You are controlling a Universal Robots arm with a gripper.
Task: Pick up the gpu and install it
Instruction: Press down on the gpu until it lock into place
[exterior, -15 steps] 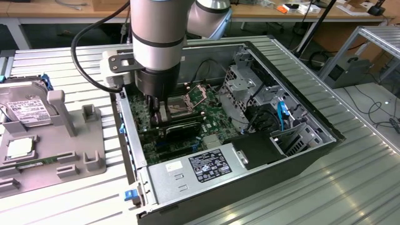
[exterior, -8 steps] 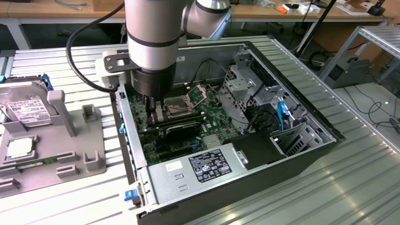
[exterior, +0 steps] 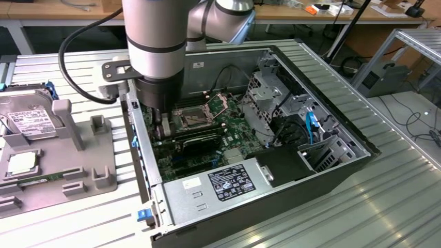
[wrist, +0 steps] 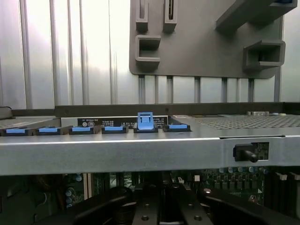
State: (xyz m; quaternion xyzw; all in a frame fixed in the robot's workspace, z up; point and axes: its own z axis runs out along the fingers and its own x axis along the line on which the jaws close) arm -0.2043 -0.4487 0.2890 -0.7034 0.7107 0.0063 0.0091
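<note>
From the exterior view, the arm reaches straight down into the open computer case (exterior: 276, 67) lying on the ribbed bench (exterior: 386, 206), and the claw (exterior: 162, 129) sits low over the motherboard (exterior: 224, 106). Just beside its tip, toward the power supply (exterior: 220, 186), the gpu (exterior: 196, 138) lies along its slot as a dark card edge. I cannot tell from here whether the claw is clenched on the card or released. The grey parts tray (exterior: 82, 170) with the hard drive (exterior: 31, 121) stands well apart, outside the case.

In the wrist view, the case rim (wrist: 140, 152) with its blue clips (wrist: 145, 123) runs across ahead of the claw. To seat the card well, I would judge it needs pressing down squarely, keeping it level along the slot with its bracket end snug at that rear wall.
</note>
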